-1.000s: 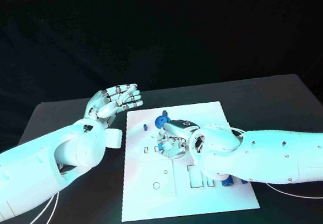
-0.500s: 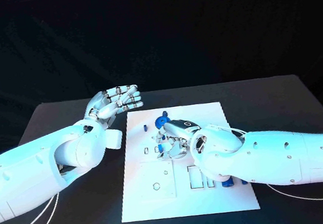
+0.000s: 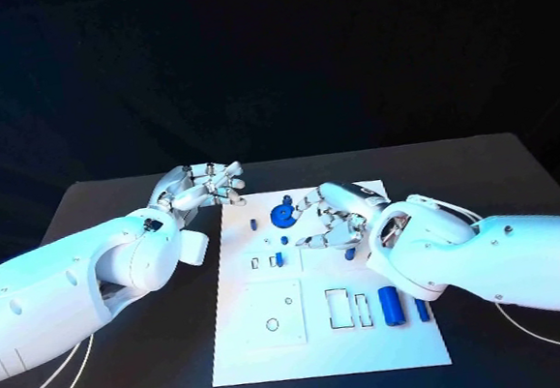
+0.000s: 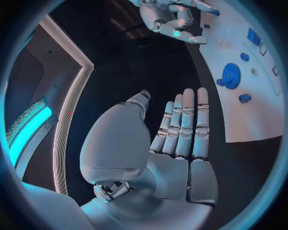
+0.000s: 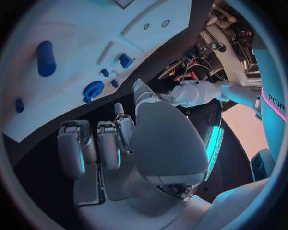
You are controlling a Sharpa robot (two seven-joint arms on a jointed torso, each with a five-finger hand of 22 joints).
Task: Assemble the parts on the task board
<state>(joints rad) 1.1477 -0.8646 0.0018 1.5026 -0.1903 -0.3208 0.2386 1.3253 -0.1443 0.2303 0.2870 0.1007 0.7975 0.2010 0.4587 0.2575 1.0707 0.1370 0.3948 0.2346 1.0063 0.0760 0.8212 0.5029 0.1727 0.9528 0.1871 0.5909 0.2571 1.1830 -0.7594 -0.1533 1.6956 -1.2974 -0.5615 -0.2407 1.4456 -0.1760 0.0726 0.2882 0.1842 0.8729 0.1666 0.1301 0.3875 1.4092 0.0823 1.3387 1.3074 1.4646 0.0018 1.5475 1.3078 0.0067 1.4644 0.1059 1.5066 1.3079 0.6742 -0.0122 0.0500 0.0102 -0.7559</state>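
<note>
**Inspector:** Two hands are over the table, neither holding anything. Largest item first: the task board [image 3: 267, 352], a white plate lying flat in the middle of the black table [image 3: 99, 205], presumably so both arms can reach it.

**Assistant:** And the hands?

**Inspector:** The left hand [image 3: 202, 185] hovers just off the board's far left corner, fingers straight and together, palm bare. I judge it is on the move, clear of the board. The right hand [image 3: 337, 215] hangs above the board's far half, fingers loosely curled and apart, empty, probably between parts.

**Assistant:** The parts?

**Inspector:** Blue, small. A toothed gear [image 3: 283, 215] sits at the far end, apparently seated. A cylinder [image 3: 391, 306] lies by the near right slots, with a slimmer pin [image 3: 422, 309] to its right. A small block [image 3: 278, 259] stands mid-board. Several cut-outs remain unfilled, so assembly is only partly done.
</note>
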